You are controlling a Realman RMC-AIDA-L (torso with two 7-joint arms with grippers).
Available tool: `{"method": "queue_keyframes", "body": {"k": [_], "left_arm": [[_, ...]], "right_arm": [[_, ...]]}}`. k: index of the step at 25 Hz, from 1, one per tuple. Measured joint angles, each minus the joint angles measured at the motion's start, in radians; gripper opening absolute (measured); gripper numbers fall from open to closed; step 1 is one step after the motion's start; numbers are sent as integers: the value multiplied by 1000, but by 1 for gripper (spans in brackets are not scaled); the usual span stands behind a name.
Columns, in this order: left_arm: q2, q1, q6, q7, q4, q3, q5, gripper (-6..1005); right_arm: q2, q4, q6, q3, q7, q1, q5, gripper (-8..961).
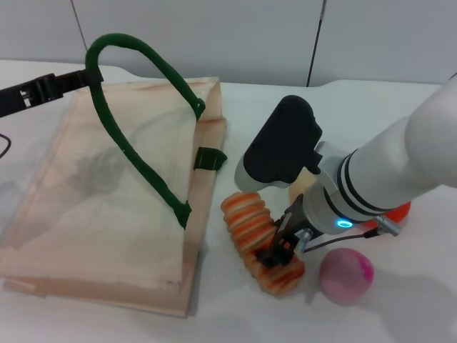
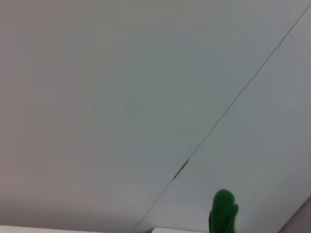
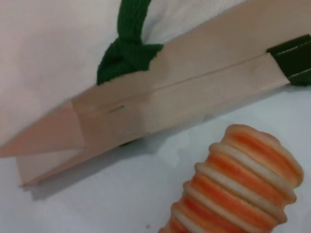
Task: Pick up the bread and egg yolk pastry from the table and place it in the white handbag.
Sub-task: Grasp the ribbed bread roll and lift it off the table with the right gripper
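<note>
Right gripper [image 1: 285, 246] down on the bread [image 1: 258, 243], dark fingers straddling the loaf toward its near end, still open but closing on its sides; loaf flat on the white table [image 1: 400, 314], no visible lift. Bread just beside the right edge of the white handbag [image 1: 114, 207], a thin strip of table between the two; same thing in the right wrist view, with the striped bread [image 3: 243, 189] close up and the folded edge of the handbag [image 3: 160, 107] right behind it, green tab and handle base showing. Handbag lying flat, one green handle [image 1: 136, 143] arching up off the cloth; left gripper [image 1: 50, 86] up at the top of that handle near the far left corner, looks to be pinching it, though can't really tell if the fingers are closed. Left wrist view mostly just wall, with a bit of the green handle [image 2: 223, 211] poking in at the edge. Pink ball [image 1: 346, 275] near the bread on the right, just past the gripper; orange ball [image 1: 396, 213] mostly hidden behind the right arm. Small pale beige patch peeking out behind the right wrist, too hidden to call it the egg yolk pastry.
</note>
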Motion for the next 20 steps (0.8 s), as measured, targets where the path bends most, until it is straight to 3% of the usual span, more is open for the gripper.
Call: {"method": "queue_keyframes", "body": {"k": [20], "left_arm": [[4,0,-59,9,-17,0,-29,121]], "right_arm": [[-5,-22,-5,2,0,4,-3,433]]}}
